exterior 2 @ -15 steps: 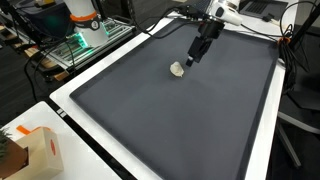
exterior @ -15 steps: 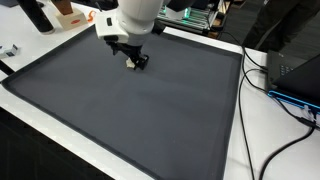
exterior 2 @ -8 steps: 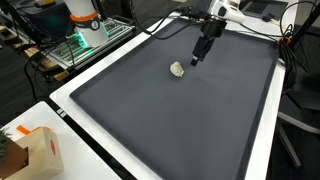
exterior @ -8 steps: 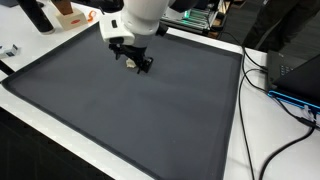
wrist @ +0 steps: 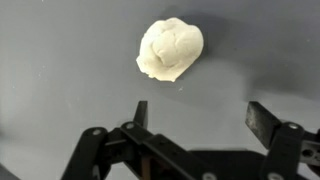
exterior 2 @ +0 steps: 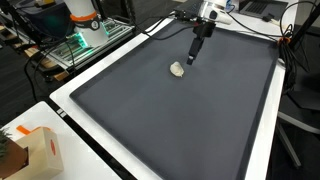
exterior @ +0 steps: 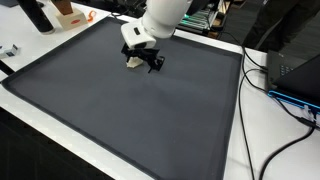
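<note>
Pincer (wrist: 198, 112) of black metal comes in from the bottom edge of the wrist view. Its two flat-tipped fingers (wrist: 141, 110) are spread wide and grip nothing. In the upper centre of that frame, above the gap, lies a pale cream lump (wrist: 170, 48). It is rounded, creased and doughy-looking, and sits apart from both fingers.

In an exterior view, a pale cream box (exterior 2: 38, 150) sits at the lower left. Next comes the white table rim (exterior 2: 70, 108), then a dark grey mat (exterior 2: 180, 125), matte and smooth with a straight raised border. The lump (exterior 2: 178, 69) rests on the mat above the frame's middle, and the pincer (exterior 2: 191, 58) hangs just to its upper right. Broad flat mat stretches towards the lower right.

In an exterior view, the lump (exterior: 132, 63) peeks out just left of the pincer (exterior: 150, 64) at upper centre. Black cables (exterior: 268, 72) trail over the white rim at the right.
</note>
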You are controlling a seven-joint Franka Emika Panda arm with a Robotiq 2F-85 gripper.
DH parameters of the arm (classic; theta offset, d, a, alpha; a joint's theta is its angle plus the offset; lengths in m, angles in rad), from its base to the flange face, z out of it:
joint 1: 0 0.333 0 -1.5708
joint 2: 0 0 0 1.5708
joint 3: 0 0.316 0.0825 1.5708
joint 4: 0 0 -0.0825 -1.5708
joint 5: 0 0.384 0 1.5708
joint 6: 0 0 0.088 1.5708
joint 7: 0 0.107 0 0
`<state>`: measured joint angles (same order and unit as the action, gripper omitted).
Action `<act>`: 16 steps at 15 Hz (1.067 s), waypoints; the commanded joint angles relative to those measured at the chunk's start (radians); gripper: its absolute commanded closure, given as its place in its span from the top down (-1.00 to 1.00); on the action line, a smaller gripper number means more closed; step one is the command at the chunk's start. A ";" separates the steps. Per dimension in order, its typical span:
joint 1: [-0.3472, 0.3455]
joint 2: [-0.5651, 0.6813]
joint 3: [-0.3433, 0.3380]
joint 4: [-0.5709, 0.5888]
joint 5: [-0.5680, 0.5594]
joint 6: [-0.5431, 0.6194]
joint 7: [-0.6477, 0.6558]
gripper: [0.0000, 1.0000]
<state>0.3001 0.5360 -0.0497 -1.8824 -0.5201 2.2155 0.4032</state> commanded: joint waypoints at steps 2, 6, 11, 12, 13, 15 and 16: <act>0.007 -0.086 0.006 -0.122 -0.106 0.023 -0.034 1.00; -0.011 -0.120 0.031 -0.173 -0.144 0.033 -0.074 1.00; -0.035 -0.159 0.049 -0.233 -0.143 0.102 -0.113 1.00; -0.040 -0.166 0.049 -0.244 -0.141 0.118 -0.119 1.00; -0.045 -0.174 0.049 -0.256 -0.139 0.140 -0.125 1.00; -0.055 -0.188 0.047 -0.278 -0.135 0.176 -0.133 1.00; -0.063 -0.196 0.046 -0.291 -0.130 0.195 -0.136 1.00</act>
<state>0.2725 0.3888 -0.0158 -2.1030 -0.6384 2.3449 0.2854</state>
